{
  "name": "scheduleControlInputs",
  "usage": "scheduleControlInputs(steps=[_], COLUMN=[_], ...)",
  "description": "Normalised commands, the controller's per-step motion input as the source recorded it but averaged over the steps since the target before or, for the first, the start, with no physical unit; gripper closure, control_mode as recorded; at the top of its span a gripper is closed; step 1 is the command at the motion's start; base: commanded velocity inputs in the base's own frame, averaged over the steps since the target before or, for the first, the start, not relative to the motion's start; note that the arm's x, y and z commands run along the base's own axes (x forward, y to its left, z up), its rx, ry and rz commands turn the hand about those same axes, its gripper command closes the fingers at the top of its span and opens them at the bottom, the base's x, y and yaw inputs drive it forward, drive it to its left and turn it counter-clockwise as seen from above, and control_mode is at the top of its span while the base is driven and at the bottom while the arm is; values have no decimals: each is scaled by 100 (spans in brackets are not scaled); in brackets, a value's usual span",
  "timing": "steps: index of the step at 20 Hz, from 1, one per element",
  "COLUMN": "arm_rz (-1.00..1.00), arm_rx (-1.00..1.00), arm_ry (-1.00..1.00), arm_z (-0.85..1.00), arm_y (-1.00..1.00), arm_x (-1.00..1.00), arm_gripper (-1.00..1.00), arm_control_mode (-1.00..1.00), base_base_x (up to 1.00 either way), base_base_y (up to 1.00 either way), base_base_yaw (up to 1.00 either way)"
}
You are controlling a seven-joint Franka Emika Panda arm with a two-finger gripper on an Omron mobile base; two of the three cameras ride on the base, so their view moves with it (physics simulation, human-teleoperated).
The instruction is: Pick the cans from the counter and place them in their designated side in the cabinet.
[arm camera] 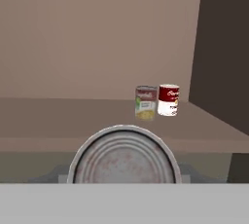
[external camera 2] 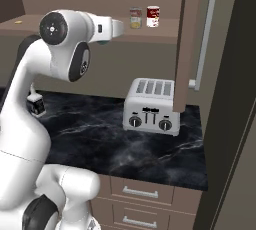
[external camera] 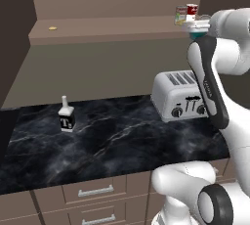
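Gripper [arm camera: 124,179] clamped on teal can [arm camera: 122,155], raised level with cabinet shelf [arm camera: 58,116], short of its edge. Beige can [arm camera: 146,102] already shelved at right, beside red can [arm camera: 168,100]. Left to do: carry in, set down, release.

Pale brown wall [external camera: 97,72] runs flat and bare behind the worktop. Brown drawers [external camera 2: 145,194] sit below with silver bar handles. A tall dark panel [external camera 2: 230,124] rises at the right, a door [external camera 2: 192,39] with a long silver handle hanging beside it.
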Motion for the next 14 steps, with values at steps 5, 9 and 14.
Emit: scheduleControlInputs(steps=[5,9,14], arm_rz=[0,0,0], arm_rx=[-2,-1,-1], arm_ry=[0,0,0], arm_z=[3,0,0], arm_y=[0,0,1], arm_x=[33,32,30], arm_gripper=[100,100,100], arm_control_mode=[-100,-100,-100], base_base_x=[0,0,0], base_base_y=[0,0,0], base_base_yaw=[0,0,0])
